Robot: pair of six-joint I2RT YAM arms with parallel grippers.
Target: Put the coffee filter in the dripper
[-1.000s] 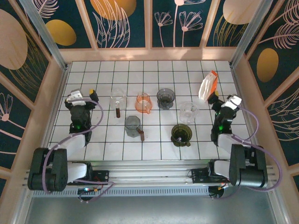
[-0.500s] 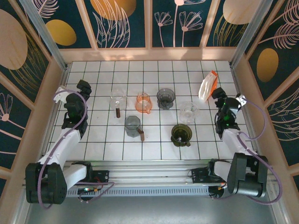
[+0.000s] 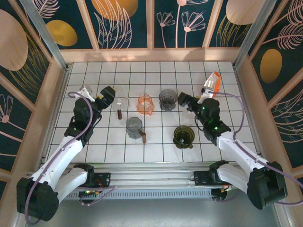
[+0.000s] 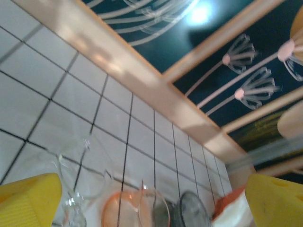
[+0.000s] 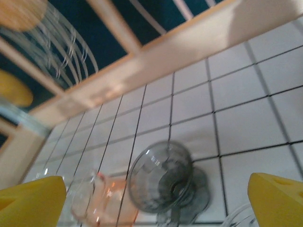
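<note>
The coffee filter [image 3: 210, 86], white with an orange edge, leans at the back right of the tiled table; its corner [image 4: 233, 208] shows in the left wrist view. Several drippers stand mid-table: clear [image 3: 120, 100], orange [image 3: 145, 104], smoke grey [image 3: 168, 98], grey [image 3: 135, 127], dark green [image 3: 183, 136] and clear [image 3: 193, 114]. My left gripper [image 3: 108, 94] hangs open just left of the clear dripper [image 4: 80, 189]. My right gripper [image 3: 185, 100] is open between the smoke-grey dripper [image 5: 161, 182] and the right clear one. Nothing sits between either pair of yellow fingers [image 4: 28, 201] [image 5: 277, 201].
A wooden rail [image 3: 151, 55] and patterned panels fence the table at the back and sides. The orange dripper [image 5: 102, 203] sits left of the grey one in the right wrist view. Bare tiles [image 3: 156, 73] run along the back row.
Both arms have swung in from the table's sides toward the middle. The left gripper moved right to the clear dripper, the right one left past the filter. Both stayed open.
</note>
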